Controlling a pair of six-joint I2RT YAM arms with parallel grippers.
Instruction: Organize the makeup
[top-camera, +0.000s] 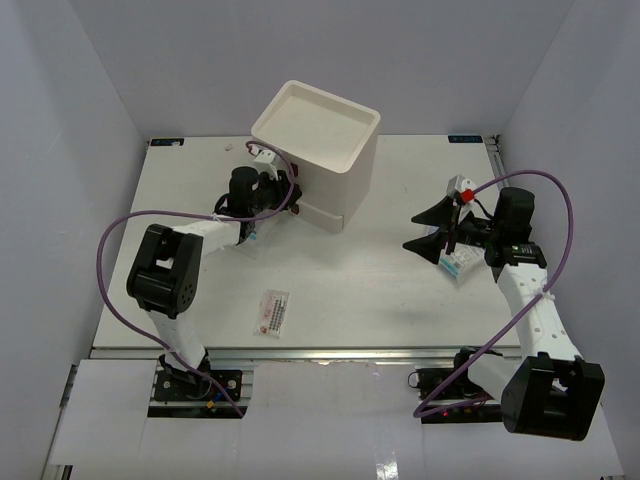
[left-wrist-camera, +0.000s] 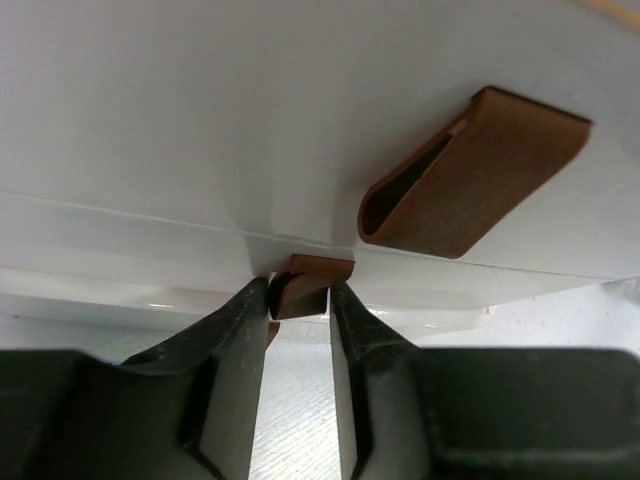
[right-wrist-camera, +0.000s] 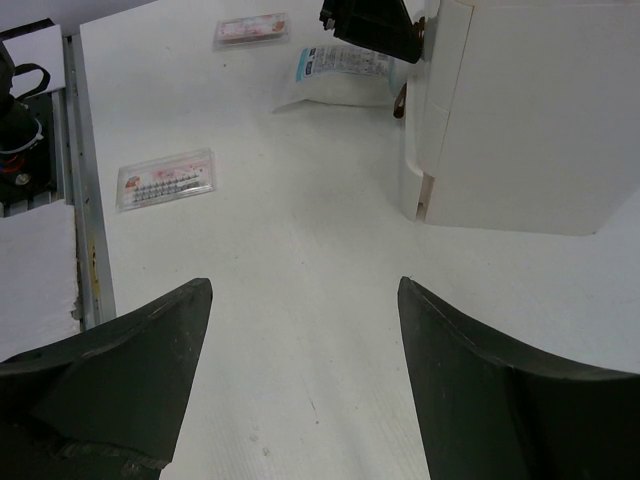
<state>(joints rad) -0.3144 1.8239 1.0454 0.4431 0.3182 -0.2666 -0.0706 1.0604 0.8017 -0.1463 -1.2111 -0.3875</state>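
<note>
The makeup lies loose on the white table. A clear sachet with pink-red print (top-camera: 270, 312) (right-wrist-camera: 165, 180) lies near the front. A white-blue packet (right-wrist-camera: 340, 70) sits beside the left arm, and a pink sachet (right-wrist-camera: 250, 30) lies farther off. Another sachet (top-camera: 458, 265) lies under the right arm. My left gripper (top-camera: 290, 195) (left-wrist-camera: 300, 295) is at the left face of the cream drawer box (top-camera: 320, 140), its jaws closing on the middle brown pull tab (left-wrist-camera: 308, 285). My right gripper (top-camera: 428, 230) (right-wrist-camera: 305, 290) hovers open over bare table, right of the box, holding nothing.
A second brown pull tab (left-wrist-camera: 470, 175) sticks out of the box face above the middle one. The box (right-wrist-camera: 520, 110) has an open tray top. A metal rail (right-wrist-camera: 85, 200) runs along the table's near edge.
</note>
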